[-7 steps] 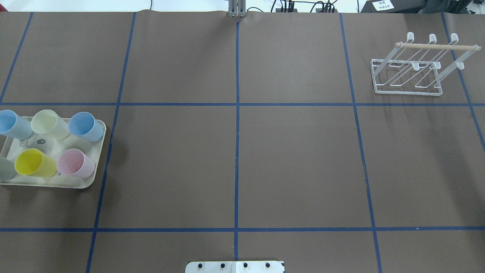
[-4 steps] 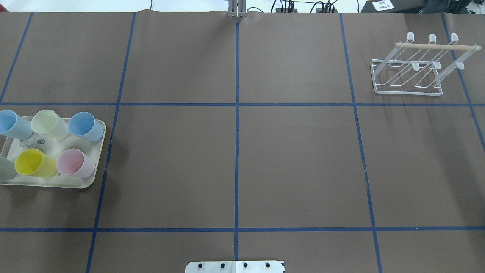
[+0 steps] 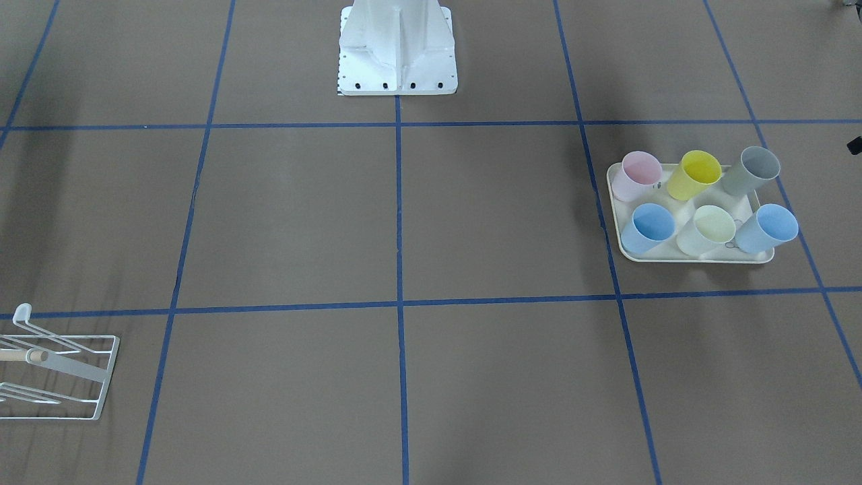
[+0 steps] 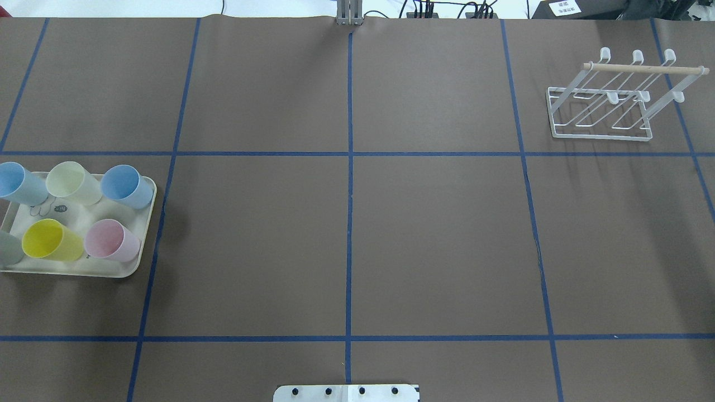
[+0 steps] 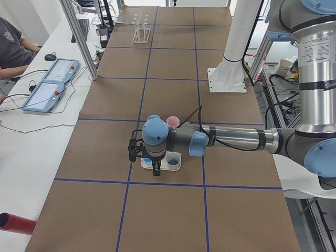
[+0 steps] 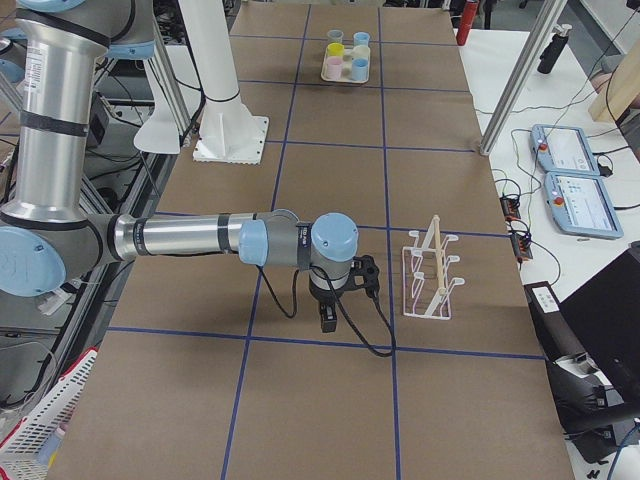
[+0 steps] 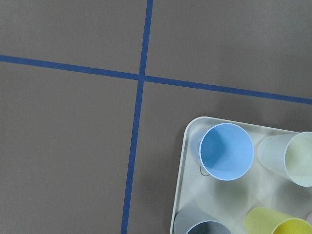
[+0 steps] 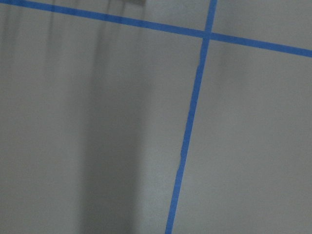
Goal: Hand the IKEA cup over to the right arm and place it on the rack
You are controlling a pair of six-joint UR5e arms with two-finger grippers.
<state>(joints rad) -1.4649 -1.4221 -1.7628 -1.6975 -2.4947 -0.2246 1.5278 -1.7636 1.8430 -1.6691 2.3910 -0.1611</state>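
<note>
Pretty clearly a robotics lab, not anyone's kitchen. You've got two big grey industrial arms, the left arm (image 5: 231, 139) and the right arm (image 6: 200, 238), over a table (image 4: 447, 240) papered in brown and gridded with blue tape (image 4: 349, 223). A white pedestal (image 3: 397, 50) is bolted onto it. Aluminium frame posts (image 5: 79, 37) run along the edge. Teach pendants (image 5: 44, 90) with trailing cables sit on a white side desk (image 5: 21, 152), and there's a person (image 5: 13, 47) seated at the upper left of the left-side view.

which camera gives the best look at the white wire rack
Overhead exterior: the whole rack is in frame, prongs, dowel and base clear. Front-facing cuts it off at the edge; exterior right shows it whole but smaller; exterior left, tiny and far; wrist views, nothing recognisable.
</note>
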